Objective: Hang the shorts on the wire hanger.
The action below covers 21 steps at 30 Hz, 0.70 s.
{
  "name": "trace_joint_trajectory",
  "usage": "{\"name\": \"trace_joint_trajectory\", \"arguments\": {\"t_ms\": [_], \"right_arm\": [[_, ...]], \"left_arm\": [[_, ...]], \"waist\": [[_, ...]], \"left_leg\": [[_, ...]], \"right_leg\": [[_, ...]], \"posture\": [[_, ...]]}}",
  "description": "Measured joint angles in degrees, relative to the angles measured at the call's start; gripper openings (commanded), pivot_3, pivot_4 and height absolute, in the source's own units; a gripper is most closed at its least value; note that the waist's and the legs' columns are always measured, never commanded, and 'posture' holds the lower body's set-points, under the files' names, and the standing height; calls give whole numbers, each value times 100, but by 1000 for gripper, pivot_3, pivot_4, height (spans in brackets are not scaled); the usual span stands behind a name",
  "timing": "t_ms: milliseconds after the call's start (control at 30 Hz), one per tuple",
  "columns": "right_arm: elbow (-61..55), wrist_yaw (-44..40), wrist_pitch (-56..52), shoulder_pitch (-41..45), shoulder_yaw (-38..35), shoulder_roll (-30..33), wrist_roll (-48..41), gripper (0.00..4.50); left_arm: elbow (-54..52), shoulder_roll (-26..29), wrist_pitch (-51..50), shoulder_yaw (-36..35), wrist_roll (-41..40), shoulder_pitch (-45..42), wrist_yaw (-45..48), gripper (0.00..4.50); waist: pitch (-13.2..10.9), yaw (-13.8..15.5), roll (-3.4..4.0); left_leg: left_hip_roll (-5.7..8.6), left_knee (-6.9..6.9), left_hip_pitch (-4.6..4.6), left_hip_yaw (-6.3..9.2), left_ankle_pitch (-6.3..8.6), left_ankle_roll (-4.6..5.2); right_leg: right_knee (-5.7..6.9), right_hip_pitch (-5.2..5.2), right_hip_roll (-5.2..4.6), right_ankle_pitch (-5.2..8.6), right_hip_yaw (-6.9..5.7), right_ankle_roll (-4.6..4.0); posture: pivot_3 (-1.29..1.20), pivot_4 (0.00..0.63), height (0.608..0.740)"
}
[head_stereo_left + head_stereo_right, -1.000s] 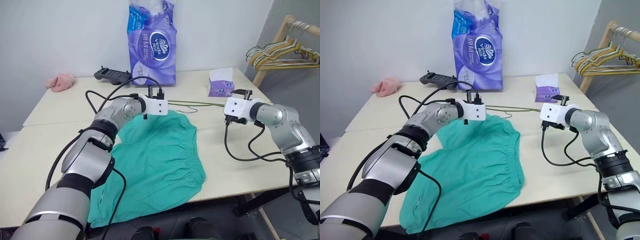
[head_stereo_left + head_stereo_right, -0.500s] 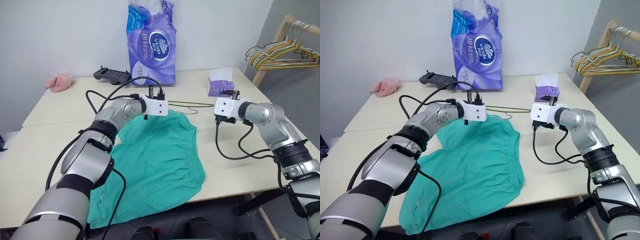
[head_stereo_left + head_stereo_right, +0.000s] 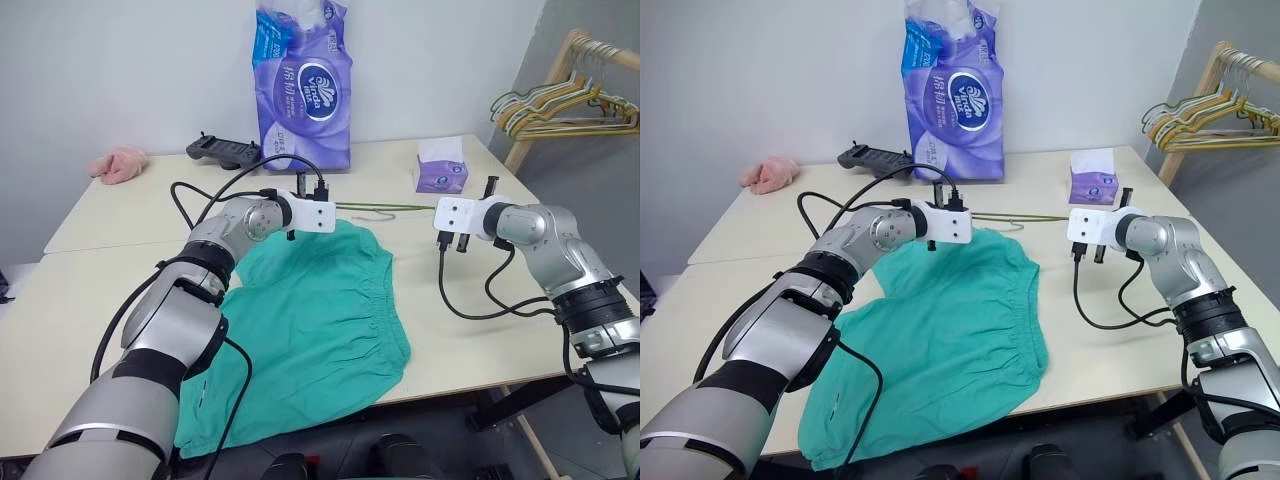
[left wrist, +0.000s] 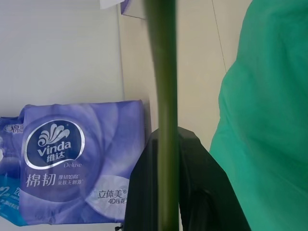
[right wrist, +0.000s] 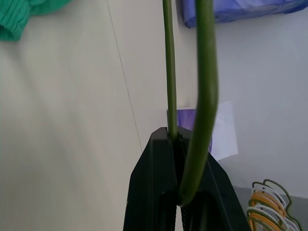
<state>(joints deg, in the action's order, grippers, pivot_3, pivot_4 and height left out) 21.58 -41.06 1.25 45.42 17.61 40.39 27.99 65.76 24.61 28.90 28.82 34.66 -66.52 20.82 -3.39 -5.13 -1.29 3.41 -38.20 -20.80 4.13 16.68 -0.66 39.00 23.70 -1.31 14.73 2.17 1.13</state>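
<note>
Both the left gripper [image 3: 322, 212] and right gripper [image 3: 462, 214] pinch the wire hanger [image 3: 385, 208] closed-jawed, steadying it level at the far edge of the shorts [image 3: 310, 320].

The purple tissue pack [image 4: 72, 163] at the desk's twelve o'clock edge reads "Vinda" with "维达" beneath, then "棉韧", "Deluxe" and "立体美 4D" (the smaller print beside it is unreadable).

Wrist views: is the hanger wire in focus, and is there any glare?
Left wrist view: the wire hanger is a soft, defocused green band, while the tissue pack print reads sharp. Right wrist view: the wire is slightly soft too; lighting is even, no glare.
</note>
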Motion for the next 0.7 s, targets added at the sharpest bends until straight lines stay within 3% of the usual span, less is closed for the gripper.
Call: {"name": "trace_joint_trajectory", "arguments": {"t_ms": [333,433,700], "right_arm": [[-60,-6,-60,-14,0,-24,34,24],[-60,7,-56,-14,-1,-29,33,0],[-27,142,-33,-15,-3,-46,29,0]], "left_arm": [[-1,28,35,0,-6,1,7,0],[-1,56,130,-17,-94,11,186,688],[-129,127,337,-234,-520,127,800,3252]], "waist": [[0,0,0],[0,1,0],[0,-2,0]], "left_leg": [[0,0,0,0,0,0],[0,0,0,0,0,0],[0,0,0,-1,0,0]], "right_leg": [[0,0,0,0,0,0],[0,0,0,0,1,0],[0,1,0,0,2,0]], "posture": [[-119,27,740],[-117,28,740],[-122,30,740]]}}
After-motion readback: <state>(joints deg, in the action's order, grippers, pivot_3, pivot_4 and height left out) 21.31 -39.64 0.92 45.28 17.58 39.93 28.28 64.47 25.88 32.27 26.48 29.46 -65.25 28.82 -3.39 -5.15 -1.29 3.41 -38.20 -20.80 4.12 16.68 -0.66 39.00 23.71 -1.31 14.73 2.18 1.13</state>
